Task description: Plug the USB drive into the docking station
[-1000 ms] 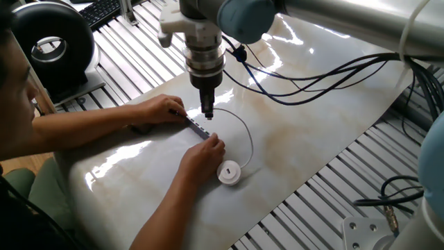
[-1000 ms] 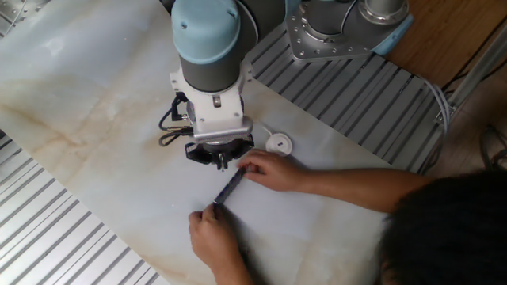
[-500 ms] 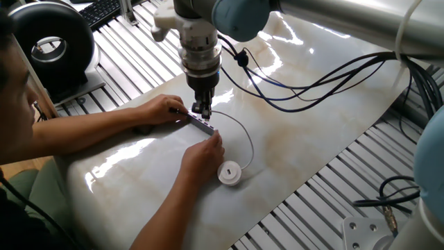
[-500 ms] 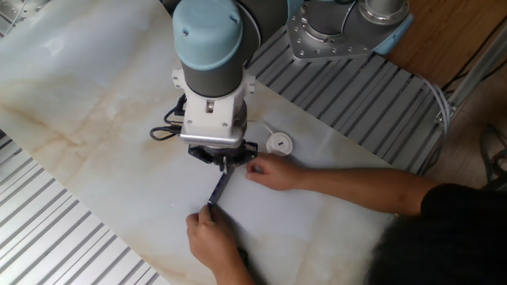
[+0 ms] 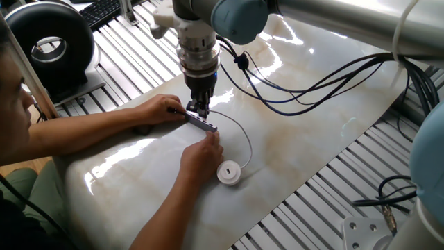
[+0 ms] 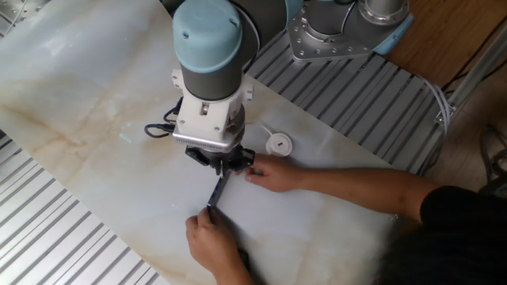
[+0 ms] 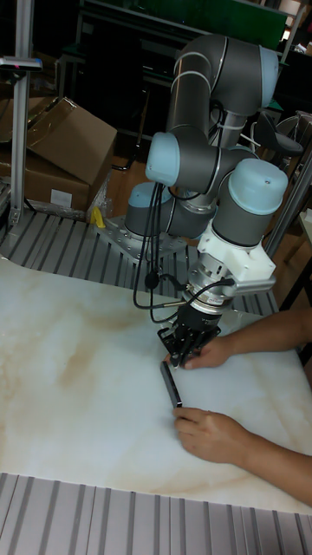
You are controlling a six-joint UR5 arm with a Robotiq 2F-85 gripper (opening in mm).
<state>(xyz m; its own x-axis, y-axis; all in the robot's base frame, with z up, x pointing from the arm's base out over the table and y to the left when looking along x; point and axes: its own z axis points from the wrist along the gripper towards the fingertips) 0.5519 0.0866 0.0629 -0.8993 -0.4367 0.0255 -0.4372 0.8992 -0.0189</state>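
USB drive (image 5: 229, 173) in gripper above glossy marble-look table (image 5: 326, 104), docking station (image 5: 201, 123) hand-held, gripper (image 5: 198, 111) closed

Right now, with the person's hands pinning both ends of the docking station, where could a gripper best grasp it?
The docking station is a slim bar held on its edge, with a hand at each end. I'd grip its bare middle across the narrow width, coming straight down from above. The gripper already crowds its far end.
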